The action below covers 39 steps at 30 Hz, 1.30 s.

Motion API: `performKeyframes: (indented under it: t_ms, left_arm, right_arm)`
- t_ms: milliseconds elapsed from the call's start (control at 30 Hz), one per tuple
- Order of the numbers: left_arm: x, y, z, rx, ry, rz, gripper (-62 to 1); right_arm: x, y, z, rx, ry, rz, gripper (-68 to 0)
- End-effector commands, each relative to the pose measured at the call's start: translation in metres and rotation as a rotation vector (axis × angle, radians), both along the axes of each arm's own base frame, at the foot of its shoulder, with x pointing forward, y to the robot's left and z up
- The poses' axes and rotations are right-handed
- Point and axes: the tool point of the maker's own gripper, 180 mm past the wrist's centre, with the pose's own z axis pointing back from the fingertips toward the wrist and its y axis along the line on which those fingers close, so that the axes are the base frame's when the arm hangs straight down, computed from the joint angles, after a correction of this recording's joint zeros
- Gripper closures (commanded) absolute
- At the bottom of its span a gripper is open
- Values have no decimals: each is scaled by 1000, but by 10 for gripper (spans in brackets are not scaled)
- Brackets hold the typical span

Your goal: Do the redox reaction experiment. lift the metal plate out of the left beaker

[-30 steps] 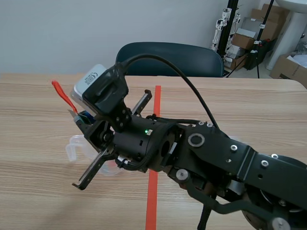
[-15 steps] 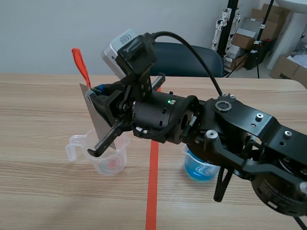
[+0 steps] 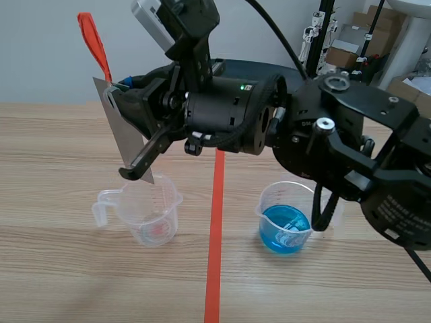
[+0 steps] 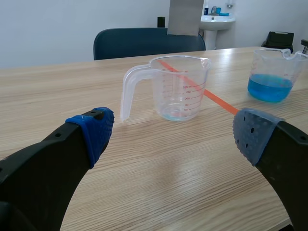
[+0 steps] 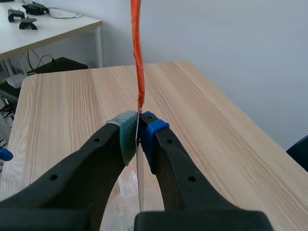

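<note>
While the right gripper [image 3: 120,93] clamps the metal plate [image 3: 129,140], it hangs clear above the left beaker [image 3: 153,210]. Left gripper [image 4: 174,134] fingers wide apart.

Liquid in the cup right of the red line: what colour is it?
The liquid is bright blue, clearest in the scene view.

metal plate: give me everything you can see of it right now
The metal plate is a thin, flat, dull grey sheet with straight edges. An orange-red strip sticks up from its upper end. The right gripper is shut on it near that end, one pad on each face. The plate hangs tilted in the air, its lowest corner just above the rim of the clear left beaker, apparently touching neither beaker nor table. Its faces look bare; any deposit is too small to tell.
</note>
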Motion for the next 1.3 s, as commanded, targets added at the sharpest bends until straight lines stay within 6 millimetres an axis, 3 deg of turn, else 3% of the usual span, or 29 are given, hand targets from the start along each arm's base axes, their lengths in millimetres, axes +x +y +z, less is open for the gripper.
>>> performKeyframes:
  t_ms: [0, 367, 633, 900, 1067, 1267]
  left_arm:
    - [1, 3, 8, -18, -38, 2, -523]
    - [1, 3, 8, -18, -38, 2, -523]
    - [1, 3, 8, -18, -38, 2, -523]
    - [1, 3, 8, -17, -38, 1, -523]
    - [1, 3, 8, -18, -38, 2, -523]
    - [1, 3, 8, -18, -38, 1, -523]
  right_arm:
    - [3, 1, 23, 42, -39, 13, -6]
    - [11, 5, 49, 47, 15, 80, -6]
    - [3, 10, 69, 47, 59, 191, -6]
    - [11, 1, 94, 66, 50, 206, -6]
    - [13, -1, 96, 53, 39, 202, -6]
    - [1, 1, 93, 36, 34, 264, -6]
